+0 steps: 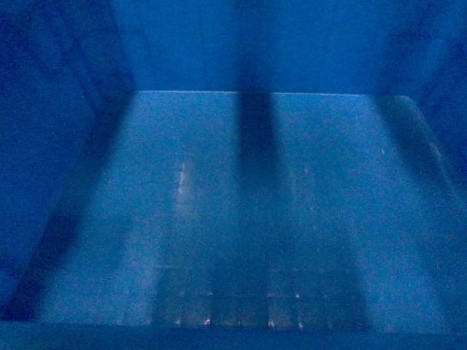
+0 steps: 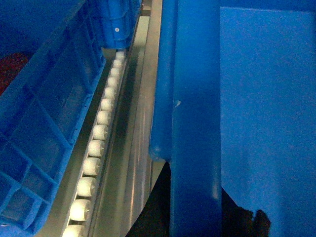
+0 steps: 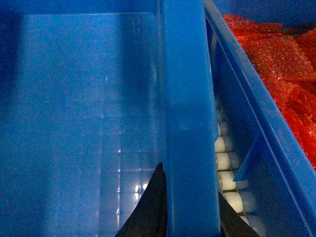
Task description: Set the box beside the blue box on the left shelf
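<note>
Shelf rollers (image 2: 94,148): run beneath both wrist views.
Head: box (image 1: 241,204) interior fills view.
Left wrist: left gripper (image 2: 195,207) pinches box rim; neighbour crate (image 2: 44,113) beside.
Right wrist: right gripper (image 3: 190,207) pinches rim; red-filled crate (image 3: 247,123) adjacent.
Progress: box seemingly over shelf; release remains.

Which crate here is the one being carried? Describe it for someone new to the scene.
On the roller rack, blue crates sit side by side. The carried box is in the middle, with dark end effector fingers over its rim; it is empty, while its right neighbour holds red bubble wrap.

Red crinkled bags (image 3: 286,64) fill neighbouring crate (image 3: 256,128); another ribbed crate (image 2: 44,123) opposite side.
</note>
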`<state>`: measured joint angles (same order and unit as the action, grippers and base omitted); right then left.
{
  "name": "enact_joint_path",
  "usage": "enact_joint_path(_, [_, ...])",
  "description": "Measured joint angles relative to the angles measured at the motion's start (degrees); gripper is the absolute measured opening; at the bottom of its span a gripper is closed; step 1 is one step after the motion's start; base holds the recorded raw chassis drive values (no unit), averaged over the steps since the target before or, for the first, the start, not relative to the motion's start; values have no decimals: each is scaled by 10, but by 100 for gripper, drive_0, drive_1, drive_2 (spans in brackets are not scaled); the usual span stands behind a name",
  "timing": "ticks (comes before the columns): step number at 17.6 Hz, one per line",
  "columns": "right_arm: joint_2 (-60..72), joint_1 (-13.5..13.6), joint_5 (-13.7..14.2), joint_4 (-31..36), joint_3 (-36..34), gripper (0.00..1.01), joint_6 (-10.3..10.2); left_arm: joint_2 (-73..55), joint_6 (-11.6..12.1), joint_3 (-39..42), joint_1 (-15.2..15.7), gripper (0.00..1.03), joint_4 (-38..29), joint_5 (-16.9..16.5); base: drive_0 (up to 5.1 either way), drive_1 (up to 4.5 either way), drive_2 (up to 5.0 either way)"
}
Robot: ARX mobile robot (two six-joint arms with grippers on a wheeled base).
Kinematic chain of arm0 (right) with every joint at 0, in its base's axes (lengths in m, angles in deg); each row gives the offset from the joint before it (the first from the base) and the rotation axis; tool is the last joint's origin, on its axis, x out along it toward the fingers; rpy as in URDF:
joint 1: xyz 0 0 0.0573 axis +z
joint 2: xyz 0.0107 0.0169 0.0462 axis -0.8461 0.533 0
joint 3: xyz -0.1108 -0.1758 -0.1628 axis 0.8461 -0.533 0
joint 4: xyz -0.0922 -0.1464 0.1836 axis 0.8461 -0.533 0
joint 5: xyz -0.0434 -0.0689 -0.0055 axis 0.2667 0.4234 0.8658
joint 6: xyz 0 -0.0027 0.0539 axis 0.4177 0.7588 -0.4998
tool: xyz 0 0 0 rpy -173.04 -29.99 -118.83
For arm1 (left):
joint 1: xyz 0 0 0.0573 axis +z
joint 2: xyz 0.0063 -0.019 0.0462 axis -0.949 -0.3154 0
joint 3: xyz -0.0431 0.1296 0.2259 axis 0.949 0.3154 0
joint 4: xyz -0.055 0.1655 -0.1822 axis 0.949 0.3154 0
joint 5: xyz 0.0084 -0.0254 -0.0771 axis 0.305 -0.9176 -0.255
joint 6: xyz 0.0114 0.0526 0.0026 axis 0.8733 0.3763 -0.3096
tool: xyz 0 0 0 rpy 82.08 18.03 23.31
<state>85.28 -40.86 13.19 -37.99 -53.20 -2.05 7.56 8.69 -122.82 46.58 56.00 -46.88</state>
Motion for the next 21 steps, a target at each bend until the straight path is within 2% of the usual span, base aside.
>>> enact_joint_path(21, [0,0,0,0,0,9,0,0,0,0,0,8,0,0,0,0,0])
